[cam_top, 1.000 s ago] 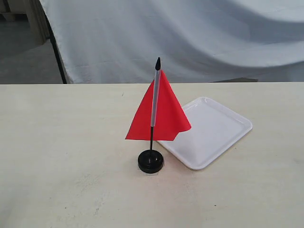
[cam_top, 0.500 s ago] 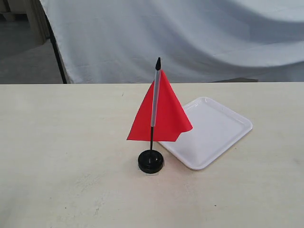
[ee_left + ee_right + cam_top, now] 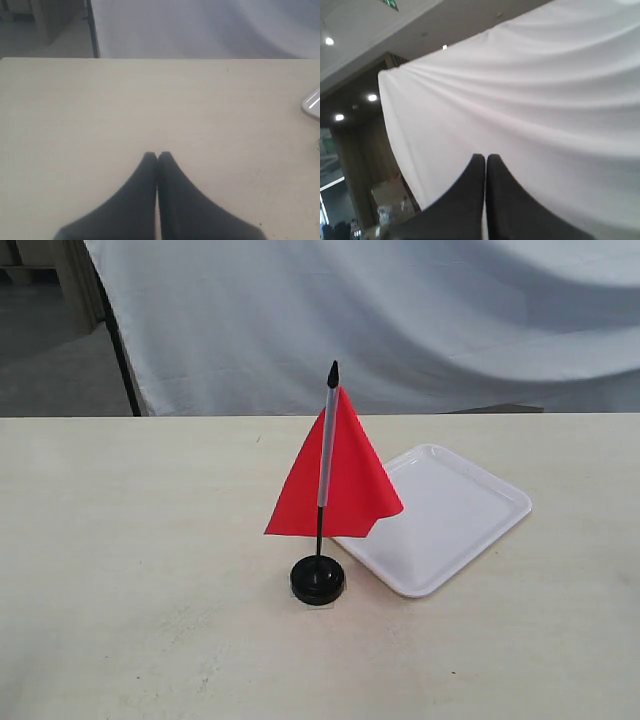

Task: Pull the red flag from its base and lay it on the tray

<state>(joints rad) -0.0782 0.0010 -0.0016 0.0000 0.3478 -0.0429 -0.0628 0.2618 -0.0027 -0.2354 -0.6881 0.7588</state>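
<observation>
The red flag (image 3: 340, 485) stands upright on its thin black stick, planted in the small round black base (image 3: 318, 580) near the middle of the table in the exterior view. Just to its right lies the white tray (image 3: 450, 515), with nothing in it; a corner of the tray (image 3: 312, 103) shows in the left wrist view. Neither arm appears in the exterior view. My left gripper (image 3: 157, 155) is shut and empty above bare tabletop. My right gripper (image 3: 485, 157) is shut and empty, pointing up at a white cloth backdrop.
A pale wooden table (image 3: 120, 540) spans the exterior view, its far edge running below a white cloth backdrop (image 3: 400, 320). A dark pole (image 3: 118, 350) stands at the back left.
The flag cloth sways very slightly; my right gripper has moved up and sideways, and nothing else has moved.
</observation>
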